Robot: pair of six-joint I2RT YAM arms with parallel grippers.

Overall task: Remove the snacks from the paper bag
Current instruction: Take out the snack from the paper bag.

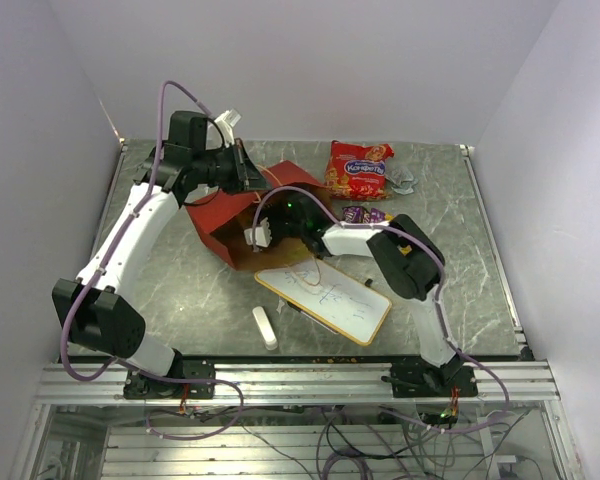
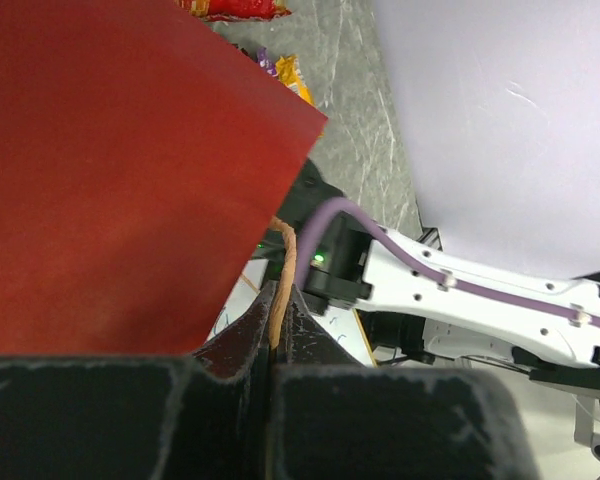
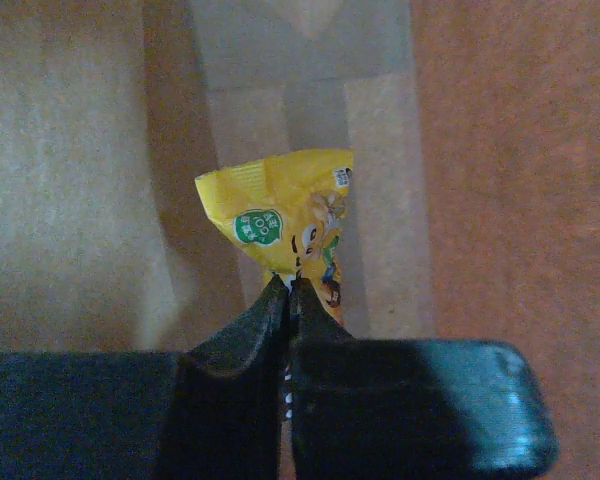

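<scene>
The right gripper is pinching a small yellow candy pack by its lower corner, its jaws closed tight with only the wrapper between them. It is working deep inside the paper bag, and brown kraft walls are closing in on both sides of the pack, leaving little room to either side.

The left gripper is clamping the thin twine handle of the bag, its jaws closed on the cord, a little left of the middle of the tabletop. The bag's red wall is filling about a third of the left wrist view, and the right arm is crossing just beyond the bag's edge.

From above, the bag is lying tilted with its mouth facing the right arm, which is blocking that opening. A whiteboard is lying just in front of the mouth, under the right arm's forearm, and a white eraser stick is sitting near its left end, close to the near edge.

Outside the bag, a large red-orange snack bag is resting at the far edge, with a silvery wrapper just to its right and a purple candy pack nearer, beside the right arm's elbow. Bare tabletop is lying open on the right side and at the near left.
</scene>
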